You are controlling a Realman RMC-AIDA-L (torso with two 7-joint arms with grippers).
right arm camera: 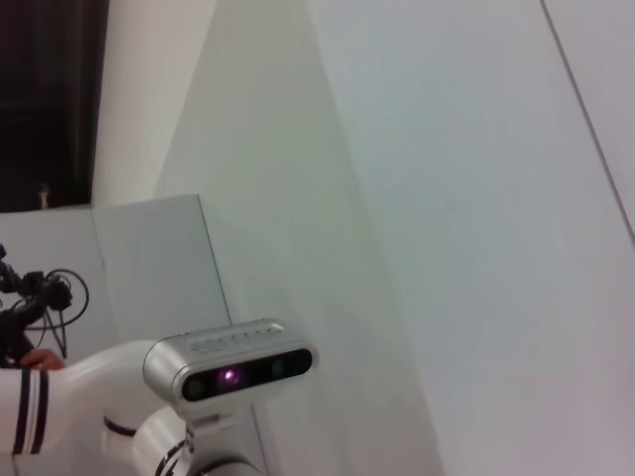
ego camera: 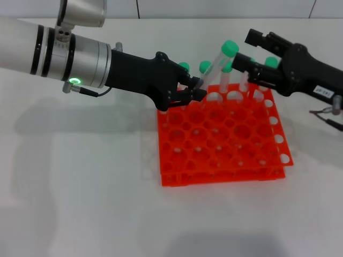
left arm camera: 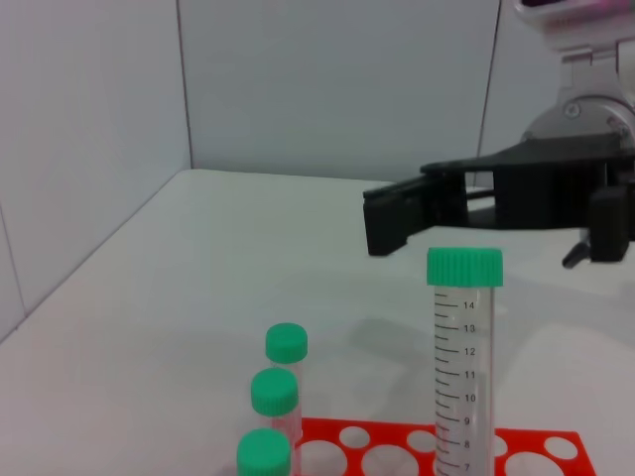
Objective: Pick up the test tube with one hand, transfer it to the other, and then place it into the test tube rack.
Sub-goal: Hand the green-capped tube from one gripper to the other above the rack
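We are seeing the left gripper [ego camera: 194,92] with its jaws closing around the lower part of the test tube [ego camera: 217,67], which is tilting above the back edge of the orange test tube rack [ego camera: 225,155] on the desk [ego camera: 80,203]; the right gripper [ego camera: 247,51] is hovering just beside the green cap, jaws spread and gripping nothing

Left gripper [ego camera: 196,94] clamped shut; right gripper [ego camera: 247,53] spread, both extended inward.
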